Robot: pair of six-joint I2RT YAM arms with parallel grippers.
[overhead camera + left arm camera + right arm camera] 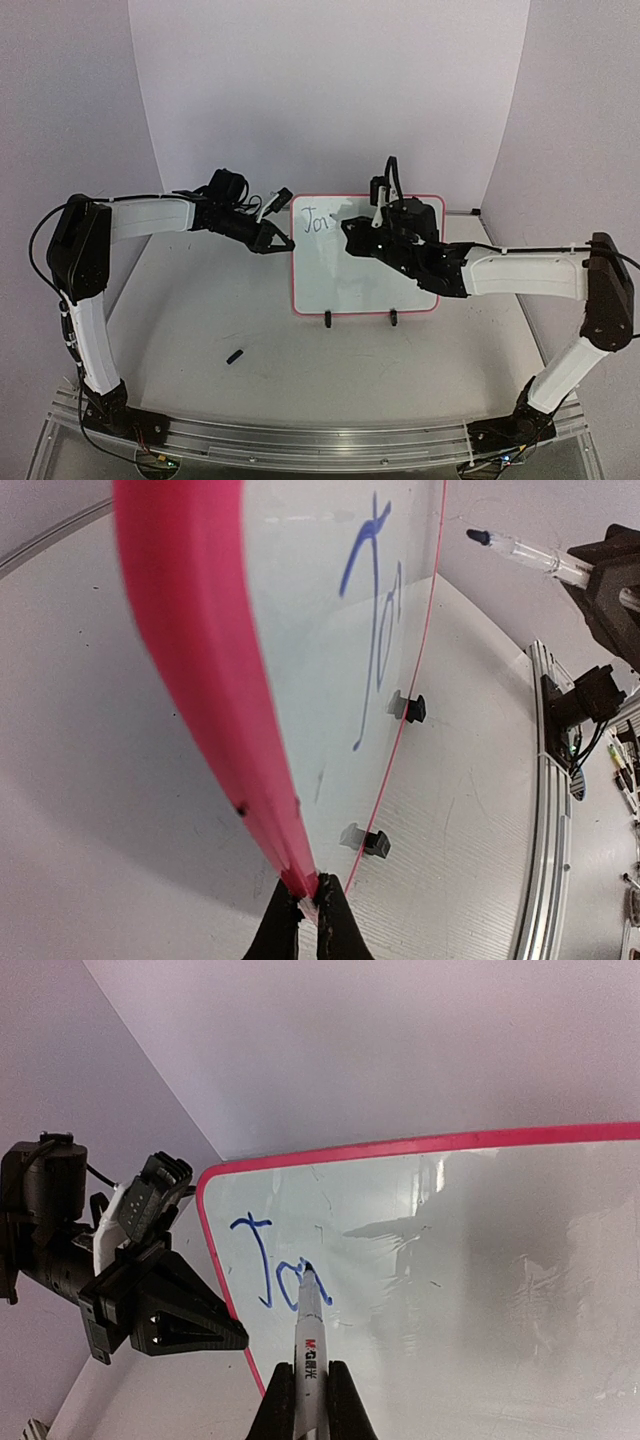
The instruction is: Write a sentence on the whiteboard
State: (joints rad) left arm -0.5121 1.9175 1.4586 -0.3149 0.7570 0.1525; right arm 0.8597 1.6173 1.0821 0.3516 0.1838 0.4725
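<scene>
The small white whiteboard with a pink-red rim (365, 285) is stood upright mid-bench (200, 320), its left edge clenched by the left end effector (308, 920). A white, blue-tipped marker (309, 1335) is gripped by the right end effector (308, 1405), tip at the sentence's blue "Jo" (262, 1268). Light, even pressure is called for, with small strokes and the board braced.

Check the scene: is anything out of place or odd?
A small black piece, perhaps a pen cap, lies loose on the table, nearer than the whiteboard and to its left, apart from everything. Nothing else stands out.
</scene>
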